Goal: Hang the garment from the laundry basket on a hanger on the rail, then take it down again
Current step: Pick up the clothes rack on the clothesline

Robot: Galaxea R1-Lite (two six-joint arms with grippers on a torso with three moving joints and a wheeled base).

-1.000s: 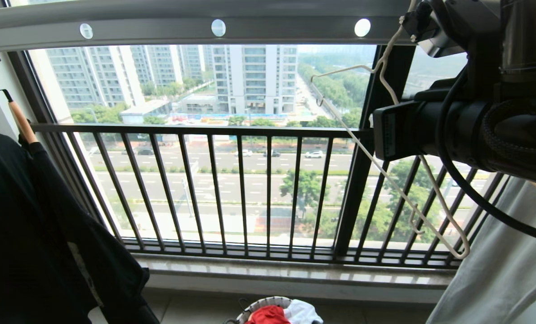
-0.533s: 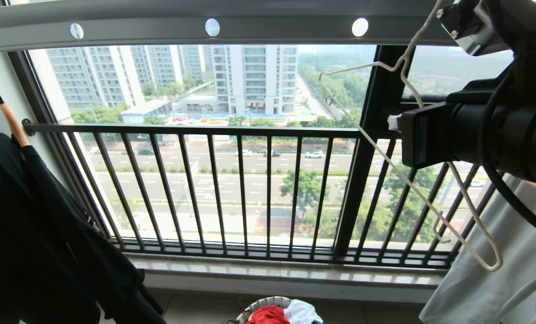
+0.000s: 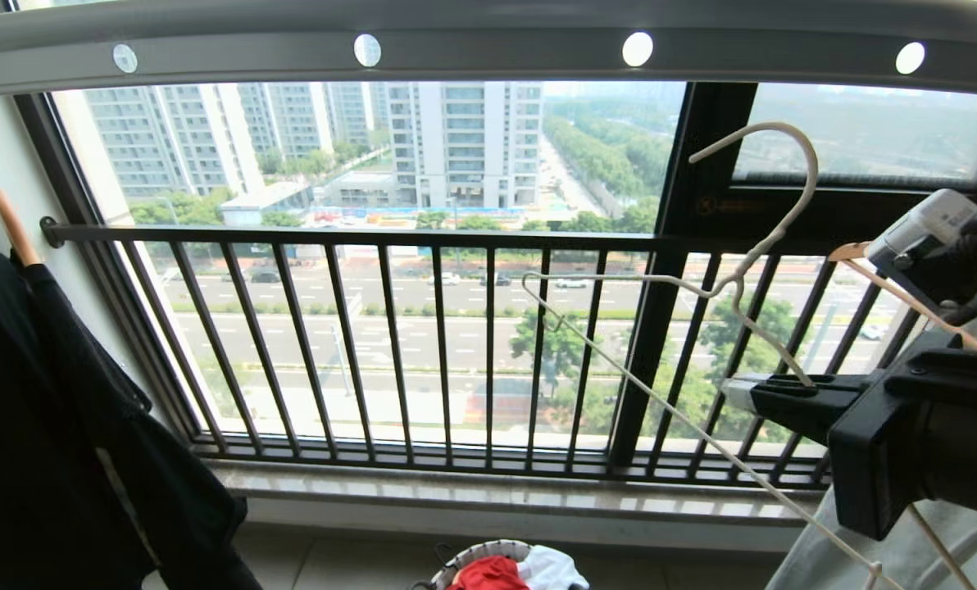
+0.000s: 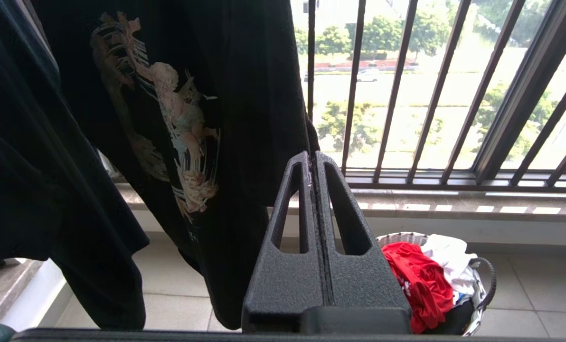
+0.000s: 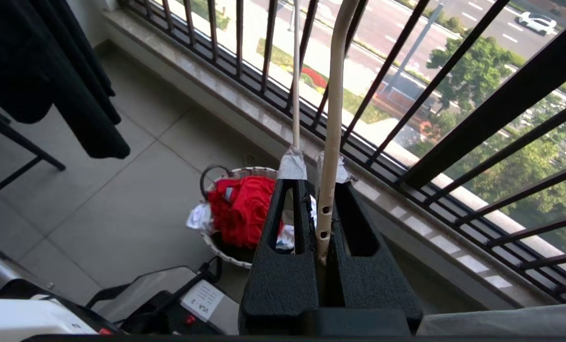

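Garment (image 5: 245,209), a red T-shirt, lies bunched in the laundry basket (image 5: 219,251) on the tiled floor below the window sill, with a white cloth (image 4: 447,256) beside it in the same basket; its lettering cannot be read from these views. Right gripper (image 5: 320,183) is at the right of the head view, below the rail (image 3: 488,45), its jaws clenched on the hanger (image 3: 751,246), gripping the thin whitish wire near the base of its neck. Hanger hook stands upright and clear of the rail, apart from it; one wire arm slopes away to the left and the long lower wire runs down towards the bottom right. Left gripper (image 4: 314,164) hangs low with its jaws pressed fully together and nothing between them, close beside the hanging black printed T-shirt (image 4: 178,109). That black shirt occupies the left edge of the head view on a wooden hanger (image 3: 13,225). A pale garment (image 3: 890,541) appears at the lower right, partly hidden by the right arm. Dark window railing (image 3: 423,344) spans the background.
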